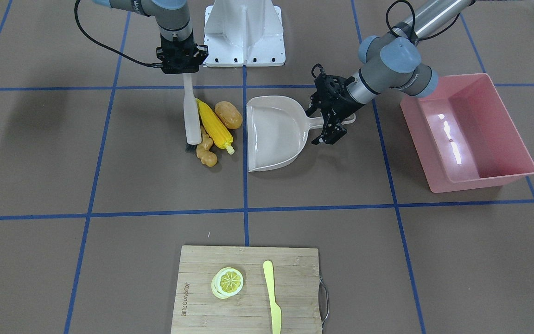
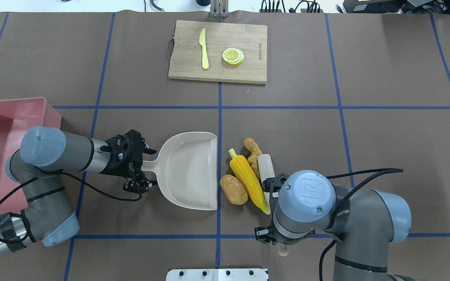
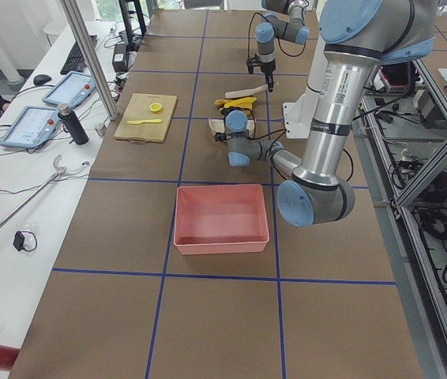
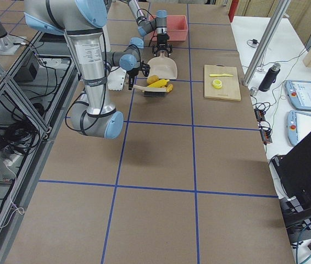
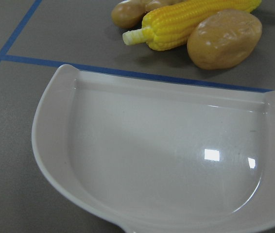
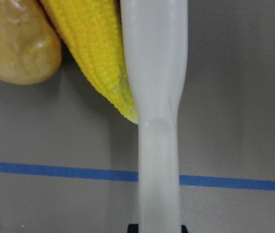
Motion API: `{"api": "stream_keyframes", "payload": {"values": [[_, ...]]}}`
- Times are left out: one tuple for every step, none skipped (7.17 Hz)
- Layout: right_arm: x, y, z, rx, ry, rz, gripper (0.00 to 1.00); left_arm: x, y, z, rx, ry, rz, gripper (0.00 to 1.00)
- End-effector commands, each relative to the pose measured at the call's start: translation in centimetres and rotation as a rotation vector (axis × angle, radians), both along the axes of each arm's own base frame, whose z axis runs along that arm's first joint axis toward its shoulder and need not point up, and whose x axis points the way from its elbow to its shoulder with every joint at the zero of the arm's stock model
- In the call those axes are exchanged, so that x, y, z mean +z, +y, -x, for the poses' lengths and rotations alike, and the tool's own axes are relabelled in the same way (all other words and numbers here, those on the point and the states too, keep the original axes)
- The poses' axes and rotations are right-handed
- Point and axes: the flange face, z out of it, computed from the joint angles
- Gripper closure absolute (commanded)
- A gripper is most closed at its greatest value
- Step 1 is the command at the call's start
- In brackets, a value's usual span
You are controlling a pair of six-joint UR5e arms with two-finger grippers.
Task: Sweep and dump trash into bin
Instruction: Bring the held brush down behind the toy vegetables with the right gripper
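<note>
The yellow corn cob (image 1: pixel 214 125), brown potato (image 1: pixel 228 114) and tan ginger root (image 1: pixel 206 150) lie together on the table, between a white brush (image 1: pixel 192 120) and the open mouth of a beige dustpan (image 1: pixel 274 134). My right gripper (image 1: pixel 186 72) is shut on the brush handle, with the brush head down against the corn and ginger. My left gripper (image 1: pixel 325 125) is open, its fingers spread on either side of the dustpan handle. The pink bin (image 1: pixel 475 185) stands beyond the left arm. The left wrist view shows the dustpan (image 5: pixel 162 160) with the corn (image 5: pixel 191 22) and potato (image 5: pixel 225 39) just past its lip.
A wooden cutting board (image 1: pixel 202 301) on the operators' side holds a lemon slice (image 1: pixel 227 282) and a yellow knife (image 1: pixel 272 297). The robot's white base (image 1: pixel 244 32) is behind the trash. Blue tape lines cross the brown table.
</note>
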Motion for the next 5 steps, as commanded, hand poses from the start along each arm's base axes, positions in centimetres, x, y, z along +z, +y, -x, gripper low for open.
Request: {"api": "stream_keyframes", "payload": {"values": [[-2.5, -0.2, 3.0, 0.004, -0.022, 0.009, 1.0, 0.0, 0.0, 0.0, -0.003, -0.001, 0.0, 0.03], [-2.8, -0.3, 3.0, 0.005, -0.029, 0.008, 1.0, 0.0, 0.0, 0.0, -0.003, -0.001, 0.0, 0.03], [-3.3, -0.3, 3.2, 0.015, -0.048, 0.014, 1.0, 0.0, 0.0, 0.0, -0.003, -0.001, 0.0, 0.03], [-4.1, 0.0, 4.3, 0.018, -0.064, 0.02, 1.0, 0.0, 0.0, 0.0, -0.003, -0.002, 0.001, 0.03], [-5.5, -0.4, 5.9, 0.035, -0.077, 0.035, 1.0, 0.0, 0.0, 0.0, -0.003, -0.002, 0.001, 0.03]]}}
